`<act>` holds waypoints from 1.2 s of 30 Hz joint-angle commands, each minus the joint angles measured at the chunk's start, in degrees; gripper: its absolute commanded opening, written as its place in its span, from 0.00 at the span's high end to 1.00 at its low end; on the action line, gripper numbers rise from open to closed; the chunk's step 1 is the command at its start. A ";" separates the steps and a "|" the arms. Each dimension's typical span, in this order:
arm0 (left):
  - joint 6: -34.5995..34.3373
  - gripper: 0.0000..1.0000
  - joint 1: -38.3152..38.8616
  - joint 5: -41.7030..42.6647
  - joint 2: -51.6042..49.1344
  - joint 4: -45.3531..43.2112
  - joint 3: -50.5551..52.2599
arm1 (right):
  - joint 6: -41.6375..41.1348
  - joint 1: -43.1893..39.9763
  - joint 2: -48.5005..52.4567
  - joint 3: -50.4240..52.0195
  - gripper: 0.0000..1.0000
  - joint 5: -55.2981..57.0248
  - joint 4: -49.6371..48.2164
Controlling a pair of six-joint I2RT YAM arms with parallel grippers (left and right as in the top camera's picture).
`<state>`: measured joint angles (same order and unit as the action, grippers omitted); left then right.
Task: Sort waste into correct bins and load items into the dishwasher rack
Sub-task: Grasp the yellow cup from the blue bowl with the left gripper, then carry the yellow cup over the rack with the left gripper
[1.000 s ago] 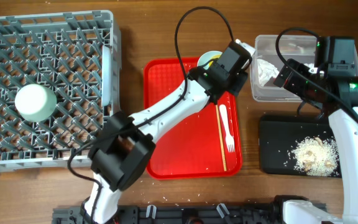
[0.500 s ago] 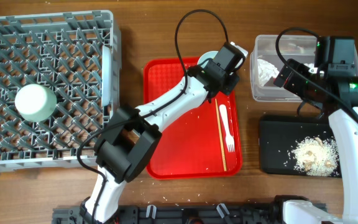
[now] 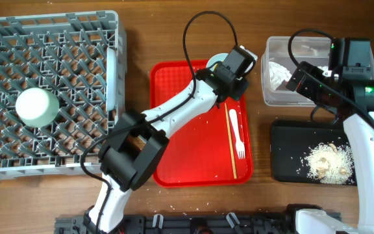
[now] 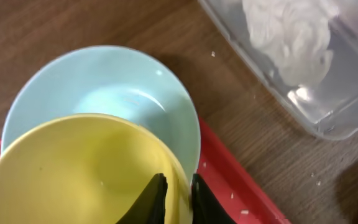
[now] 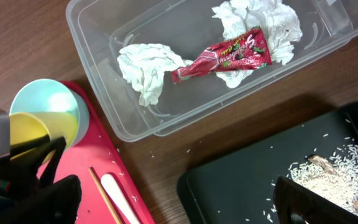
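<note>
While your left end effector [image 4: 174,193] pinches the rim of the small yellow cup [image 4: 73,168], its 2 fingers stand almost pressed together, 1 inside the rim and 1 outside. That cup overlaps 1 pale blue-green bowl [image 4: 129,87] at the far edge of the red serving tray [image 3: 193,149], which lies in the middle of the desk; the views do not show whether the cup rests in the bowl or hangs just above it.

Your right end effector [image 5: 173,202] is spread wide and holds nothing, hovering over the right side of the desk where the clear tub [image 5: 166,28] and the black tray [image 3: 291,153] meet. You find 2 crumpled white tissues [image 5: 145,68] and the red snack wrapper [image 5: 222,57] in the tub, the wrapper touching the tissue at the tub's far end. Rice-like scraps [image 3: 330,162] lie heaped in the black tray, toward the desk's right edge.

On the red tray's right side, the white fork [image 3: 236,133] and the wooden chopstick [image 3: 231,146] lie side by side. At the far left corner of the desk, the grey dishwasher rack [image 3: 121,78] carries a pale mint-green cup [image 3: 37,106] among its pegs.
</note>
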<state>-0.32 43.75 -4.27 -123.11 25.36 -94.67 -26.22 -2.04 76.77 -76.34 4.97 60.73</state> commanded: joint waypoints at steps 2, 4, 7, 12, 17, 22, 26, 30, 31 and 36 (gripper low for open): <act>0.11 0.85 -0.20 -0.33 -0.57 0.59 -0.04 | 0.72 -0.22 -0.59 -0.70 0.00 0.13 -0.11; 0.11 0.87 -0.22 -0.33 -0.57 0.55 -0.04 | 0.72 -0.22 -0.59 -0.70 0.00 0.13 -0.11; 0.11 0.96 -0.20 -0.35 -0.55 -0.48 -0.04 | 0.74 -0.22 -0.59 -0.70 0.00 0.13 -0.11; -0.37 0.96 -0.15 -0.31 0.92 -3.34 -0.07 | 0.72 -0.22 -0.59 -0.70 0.00 0.13 -0.11; -4.17 0.96 -0.92 0.28 5.95 -3.30 -0.07 | 0.72 -0.22 -0.59 -0.70 0.00 0.13 -0.11; -5.09 0.96 -3.30 5.66 14.97 -1.57 -0.07 | 0.72 -0.22 -0.59 -0.70 0.00 0.13 -0.11; -8.90 0.96 -9.05 14.62 20.72 0.37 -0.07 | 0.72 -0.22 -0.59 -0.70 0.00 0.13 -0.11; -18.80 0.96 -22.05 34.80 24.39 -0.09 -0.07 | 0.72 -0.22 -0.59 -0.70 0.00 0.13 -0.11; -20.72 0.96 -26.47 41.99 24.57 -1.05 -0.07 | 0.72 -0.22 -0.59 -0.70 0.00 0.13 -0.11; -28.72 0.96 -49.53 67.73 23.71 -4.15 -0.07 | 0.72 -0.22 -0.59 -0.70 0.00 0.13 -0.11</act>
<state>-22.41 4.97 44.25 -100.18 21.74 -94.65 -26.22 -2.04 76.77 -76.34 4.97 60.75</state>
